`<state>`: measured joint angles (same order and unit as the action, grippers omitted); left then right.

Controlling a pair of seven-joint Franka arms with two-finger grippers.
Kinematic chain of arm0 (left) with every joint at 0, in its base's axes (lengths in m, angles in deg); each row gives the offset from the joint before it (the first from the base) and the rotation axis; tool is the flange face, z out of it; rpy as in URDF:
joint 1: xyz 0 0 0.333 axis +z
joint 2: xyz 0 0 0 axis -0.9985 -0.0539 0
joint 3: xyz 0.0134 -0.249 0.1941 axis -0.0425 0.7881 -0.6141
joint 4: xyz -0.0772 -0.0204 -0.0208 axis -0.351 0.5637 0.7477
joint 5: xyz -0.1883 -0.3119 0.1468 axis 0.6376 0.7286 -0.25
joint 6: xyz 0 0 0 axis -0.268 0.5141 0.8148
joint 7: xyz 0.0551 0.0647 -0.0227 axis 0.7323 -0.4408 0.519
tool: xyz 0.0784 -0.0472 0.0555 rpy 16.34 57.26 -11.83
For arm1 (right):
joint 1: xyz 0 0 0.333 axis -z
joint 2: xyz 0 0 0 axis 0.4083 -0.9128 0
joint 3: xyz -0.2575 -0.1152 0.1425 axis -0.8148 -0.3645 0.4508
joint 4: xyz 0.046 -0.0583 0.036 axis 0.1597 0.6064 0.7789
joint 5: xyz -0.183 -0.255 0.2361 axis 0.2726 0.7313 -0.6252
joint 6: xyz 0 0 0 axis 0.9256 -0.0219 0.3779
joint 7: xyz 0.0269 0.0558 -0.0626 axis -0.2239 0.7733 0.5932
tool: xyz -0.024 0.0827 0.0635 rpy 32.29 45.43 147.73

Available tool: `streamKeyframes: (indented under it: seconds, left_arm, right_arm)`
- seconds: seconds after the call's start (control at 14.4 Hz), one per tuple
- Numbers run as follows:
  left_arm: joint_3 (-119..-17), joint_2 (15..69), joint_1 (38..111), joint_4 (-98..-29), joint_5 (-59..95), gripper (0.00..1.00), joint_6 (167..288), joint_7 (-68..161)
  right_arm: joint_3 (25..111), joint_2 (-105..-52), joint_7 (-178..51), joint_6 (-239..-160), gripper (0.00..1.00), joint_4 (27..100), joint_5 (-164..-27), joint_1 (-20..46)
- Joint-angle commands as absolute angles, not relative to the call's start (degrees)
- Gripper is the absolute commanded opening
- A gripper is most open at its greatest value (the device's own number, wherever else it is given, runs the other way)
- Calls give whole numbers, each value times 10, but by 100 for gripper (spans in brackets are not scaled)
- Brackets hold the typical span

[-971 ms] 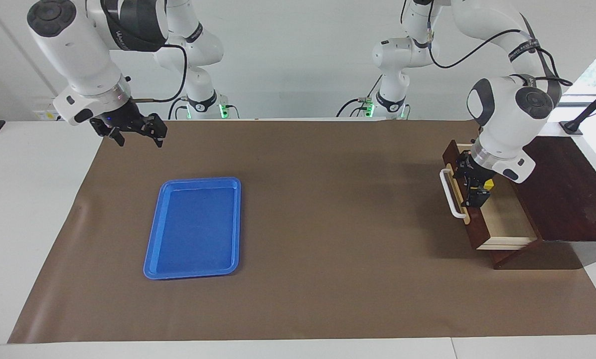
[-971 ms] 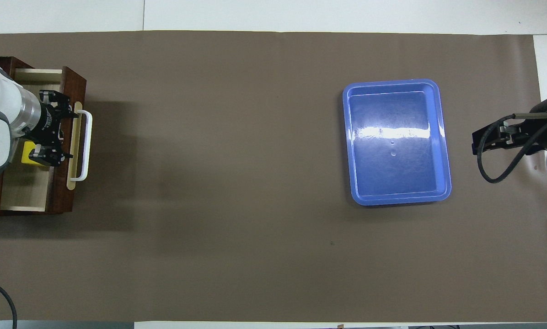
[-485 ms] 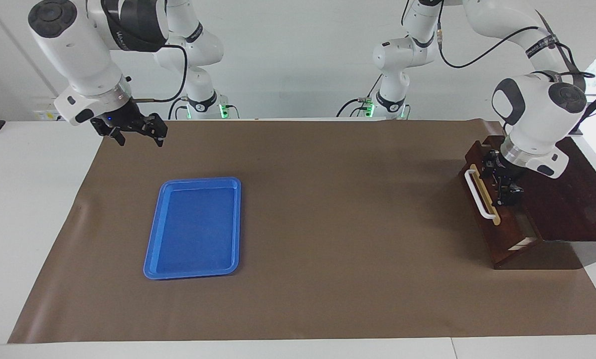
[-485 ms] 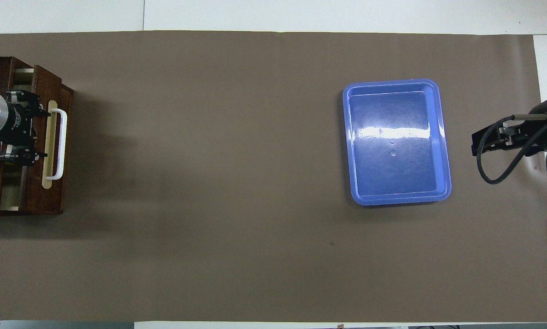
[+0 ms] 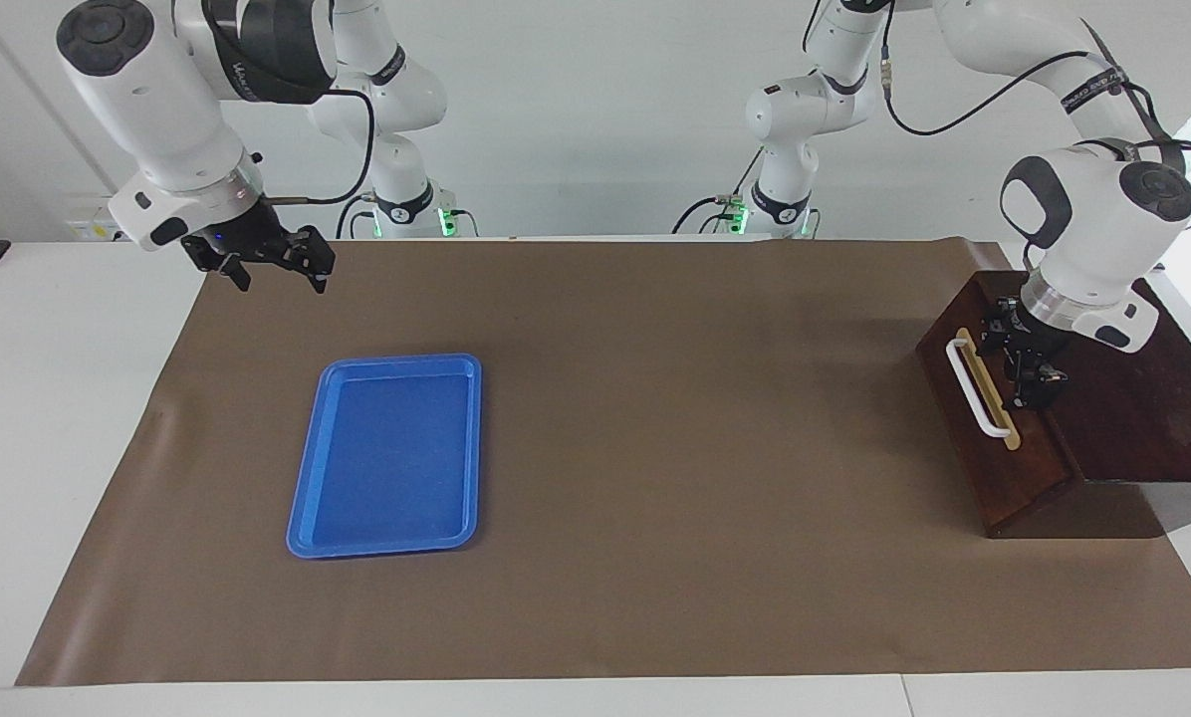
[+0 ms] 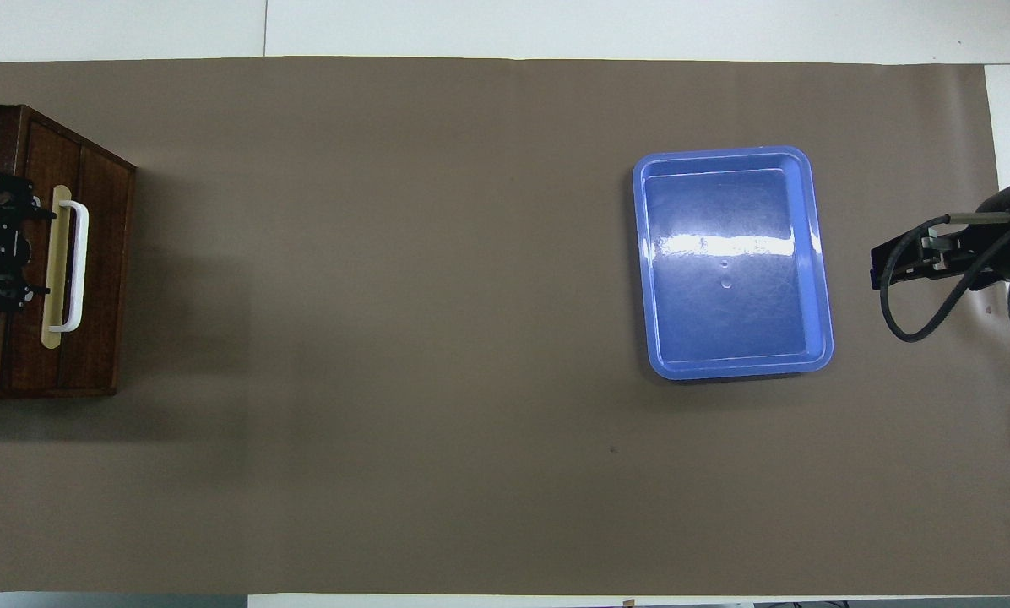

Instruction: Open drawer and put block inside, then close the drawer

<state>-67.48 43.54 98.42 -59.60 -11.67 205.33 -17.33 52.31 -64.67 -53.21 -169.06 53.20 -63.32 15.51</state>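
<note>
Left gripper [image 5: 1026, 357], fingers spread and holding nothing, rests on our dark brown wooden drawer [image 5: 994, 423] at the table's edge, apparently pressing it shut. Right gripper [image 5: 275, 267] waits, fingers apart, beyond the blue tray.

Little legible lettering on twin-arm rig

Pale lettering is printed on a dark band [image 5: 257, 60] on the right arm at 11 o'clock and on a strap [image 5: 1093, 85] on the left arm at 1 o'clock; neither can be read.

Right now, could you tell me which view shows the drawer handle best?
The overhead view: the handle lies clear of the left gripper, its whole bar visible. The facing view shows it slanted beside the gripper.
</note>
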Motion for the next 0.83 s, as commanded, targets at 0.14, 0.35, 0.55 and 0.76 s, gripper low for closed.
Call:
streamKeyframes:
  seconds: [0.14,0.35,0.55,0.76]
  left_arm:
    - [-673,446,988,-569,-128,100,2007,-141]
    - [-667,472,971,-532,-126,100,1946,-58]
    - [-667,496,937,-534,-123,100,1894,102]
    - [-662,525,922,-535,-115,100,1838,284]
  right_arm:
    - [529,-631,-549,-1702,100,551,-624,164]
    - [529,-631,-549,-1702,100,550,-624,164]
    - [529,-631,-550,-1702,100,551,-624,164]
    - [529,-631,-550,-1702,100,551,-624,164]
